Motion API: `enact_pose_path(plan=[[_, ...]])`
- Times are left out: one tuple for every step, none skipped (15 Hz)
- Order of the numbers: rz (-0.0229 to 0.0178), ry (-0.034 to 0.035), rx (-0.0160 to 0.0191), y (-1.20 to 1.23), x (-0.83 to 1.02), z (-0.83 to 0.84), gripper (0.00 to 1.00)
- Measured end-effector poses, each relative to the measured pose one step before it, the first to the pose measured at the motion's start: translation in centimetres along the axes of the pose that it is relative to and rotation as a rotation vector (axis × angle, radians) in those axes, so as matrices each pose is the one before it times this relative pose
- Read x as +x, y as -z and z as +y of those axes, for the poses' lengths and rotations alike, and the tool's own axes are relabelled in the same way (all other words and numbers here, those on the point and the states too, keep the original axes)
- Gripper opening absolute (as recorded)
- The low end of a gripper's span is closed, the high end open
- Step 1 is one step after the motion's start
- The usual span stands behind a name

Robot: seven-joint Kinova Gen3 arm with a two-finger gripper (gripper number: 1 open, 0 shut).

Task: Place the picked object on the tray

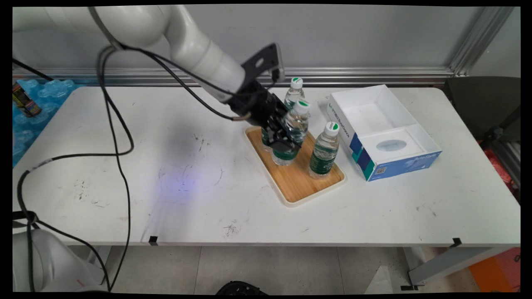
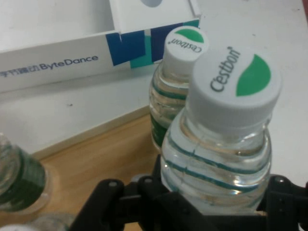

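The black two-finger gripper (image 1: 284, 143) is seen in the main view closed around a clear plastic water bottle with white cap (image 1: 291, 133), held just above the wooden tray (image 1: 297, 178). A second bottle (image 1: 324, 151) stands at three o'clock. In the hand view, the held bottle (image 2: 219, 159) fills the jaws; the blue-and-white open box (image 2: 62, 60) lies at eleven o'clock.

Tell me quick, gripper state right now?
Gripper: shut on a water bottle held just above the wooden tray.
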Motion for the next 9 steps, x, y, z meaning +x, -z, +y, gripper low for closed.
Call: enact_pose_path(plan=[[0.00169,-0.00224,-0.00086,-1.094,-0.235,0.023,0.0],[0.0006,-0.00069,0.0009,-0.887,-0.235,-0.006,0.0],[0.00018,0.00025,0.00109,-0.957,-0.291,-0.022,0.0],[-0.00107,0.00027,0.00086,-0.874,-0.306,-0.021,0.0],[-0.00152,0.00017,0.00139,-0.662,-0.271,-0.045,0.0],[-0.00175,-0.00013,0.00134,-0.695,-0.296,-0.062,0.0],[-0.00175,0.00036,0.00211,-0.583,-0.301,-0.084,0.0],[-0.00094,0.00055,0.00209,-0.416,-0.247,-0.093,0.0],[-0.00152,0.0005,0.00212,-0.416,-0.286,-0.099,0.0]])
